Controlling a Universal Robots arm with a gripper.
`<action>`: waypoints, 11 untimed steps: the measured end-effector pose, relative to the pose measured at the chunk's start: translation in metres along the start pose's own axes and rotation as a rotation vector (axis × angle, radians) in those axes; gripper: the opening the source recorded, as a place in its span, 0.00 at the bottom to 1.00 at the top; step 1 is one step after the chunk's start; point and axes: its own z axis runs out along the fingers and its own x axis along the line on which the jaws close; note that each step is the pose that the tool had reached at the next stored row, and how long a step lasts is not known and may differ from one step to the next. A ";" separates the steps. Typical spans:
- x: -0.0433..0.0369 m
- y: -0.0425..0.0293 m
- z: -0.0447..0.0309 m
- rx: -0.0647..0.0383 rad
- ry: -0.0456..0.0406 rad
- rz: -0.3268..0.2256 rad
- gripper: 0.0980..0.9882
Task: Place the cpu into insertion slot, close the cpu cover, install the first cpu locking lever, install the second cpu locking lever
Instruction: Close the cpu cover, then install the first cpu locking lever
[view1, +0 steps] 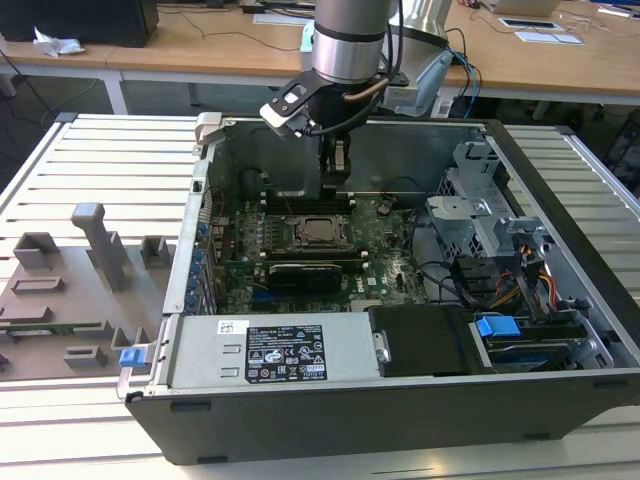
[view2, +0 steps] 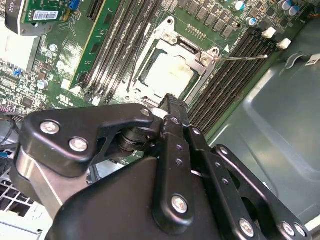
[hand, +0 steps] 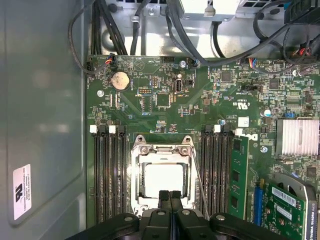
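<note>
The cpu (hand: 162, 179) shows its pale metal face, lying flat in the insertion slot (view1: 318, 232) on the green board. Over it lies the cpu cover (hand: 161, 156), a silvery frame, with the chip (view2: 167, 74) visible through its window. A thin metal locking lever (view2: 242, 57) sticks out from the socket's corner, over the memory slots. My gripper (hand: 170, 195) hangs just above the socket's edge with its black fingers pressed together and nothing between them. In the exterior view the gripper (view1: 337, 180) points down inside the open case, above the socket.
Memory slots (hand: 107, 175) flank the socket on both sides. A long black card (view1: 305, 272) lies in front of it. The case's grey wall (hand: 45, 125) is close by. Cables (view1: 470, 280), a drive cage (view1: 480, 215) and the power supply (view1: 270, 350) crowd the case.
</note>
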 end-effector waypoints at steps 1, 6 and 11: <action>0.0000 0.0000 0.0000 0.000 0.0000 0.000 0.01; 0.0000 0.0000 -0.0002 0.000 0.0000 0.000 0.01; 0.0000 0.0000 -0.0003 -0.001 -0.0008 -0.026 0.01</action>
